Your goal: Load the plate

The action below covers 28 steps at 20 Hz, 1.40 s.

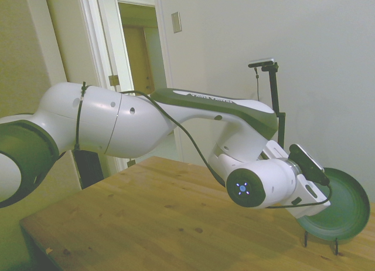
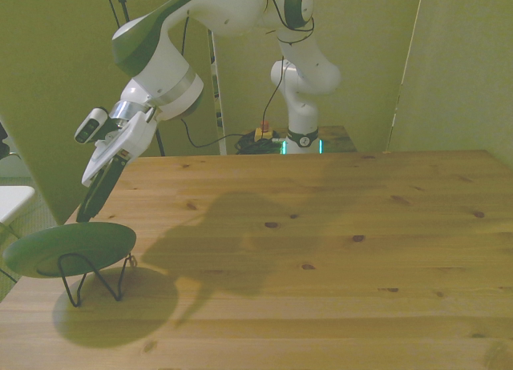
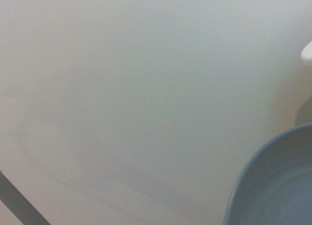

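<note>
The dark green plate (image 2: 68, 248) lies tilted on a small black wire rack (image 2: 88, 275) at the table's corner on the front view's left. My gripper (image 2: 83, 216) reaches down to the plate's far rim, and its dark fingers are slightly open at that rim. In the side view the plate (image 1: 344, 206) stands nearly on edge over the rack's legs (image 1: 320, 240), and the white hand covers the fingers there. The wrist view catches only a curved part of the plate (image 3: 275, 186) against a pale wall.
The rack stands close to the wooden table's (image 2: 321, 250) side and front edges. A white object (image 2: 16, 200) sits just off the table at the front view's left. A wall lies behind the plate in the side view.
</note>
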Each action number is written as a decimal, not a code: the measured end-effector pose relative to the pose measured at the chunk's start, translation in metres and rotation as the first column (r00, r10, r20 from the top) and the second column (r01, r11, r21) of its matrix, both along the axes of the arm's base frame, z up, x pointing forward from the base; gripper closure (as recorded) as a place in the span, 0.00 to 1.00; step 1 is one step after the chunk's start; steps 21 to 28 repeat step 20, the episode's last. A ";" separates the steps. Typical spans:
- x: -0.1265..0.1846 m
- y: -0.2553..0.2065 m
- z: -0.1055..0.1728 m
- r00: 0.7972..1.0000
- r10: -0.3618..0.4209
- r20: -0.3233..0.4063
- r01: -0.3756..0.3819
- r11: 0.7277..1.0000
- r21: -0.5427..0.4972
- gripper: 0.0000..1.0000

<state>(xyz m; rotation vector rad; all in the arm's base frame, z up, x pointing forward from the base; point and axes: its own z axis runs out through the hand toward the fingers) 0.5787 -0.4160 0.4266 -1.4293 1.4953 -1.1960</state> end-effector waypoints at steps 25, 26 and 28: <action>-0.017 -0.012 0.218 0.696 0.069 -0.715 -0.183 0.980 -0.083 0.00; -0.017 -0.012 0.218 0.696 0.069 -0.715 -0.183 0.980 -0.083 0.00; -0.017 -0.012 0.218 0.696 0.069 -0.715 -0.183 0.980 -0.083 0.00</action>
